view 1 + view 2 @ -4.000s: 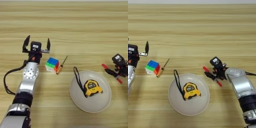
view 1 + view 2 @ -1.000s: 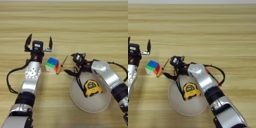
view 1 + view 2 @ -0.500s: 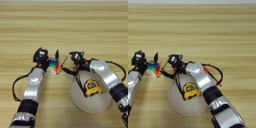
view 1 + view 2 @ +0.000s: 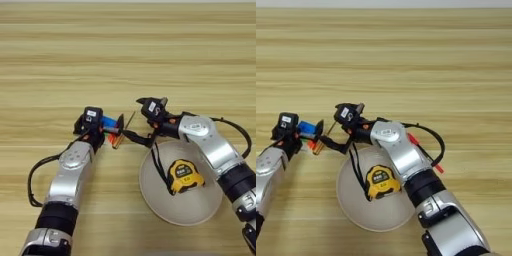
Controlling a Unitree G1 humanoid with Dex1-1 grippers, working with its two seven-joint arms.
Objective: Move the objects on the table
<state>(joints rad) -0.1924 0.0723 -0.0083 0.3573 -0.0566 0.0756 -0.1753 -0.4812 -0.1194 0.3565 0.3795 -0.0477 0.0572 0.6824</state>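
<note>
left gripper (image 4: 100, 131) clamps the puzzle cube (image 4: 108, 123); right gripper (image 4: 144, 120) spread wide (beside the screwdriver (image 4: 123, 131))

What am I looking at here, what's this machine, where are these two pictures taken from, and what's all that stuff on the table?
This is a humanoid robot with two arms, each ending in a gripper with two black fingers. Both pictures come from a stereo camera on its head, looking down at a wooden table; they show the same scene from slightly different sides.

The left gripper has its fingers around a multicoloured puzzle cube. Whether it grips the cube firmly is hard to tell. The right gripper reaches in from the other side, fingers spread, beside a slim screwdriver lying next to the cube. It holds nothing.

Nearer the robot lies a round white plate with a yellow-black tape measure on it. A red marker pen shows behind the right arm.
</note>
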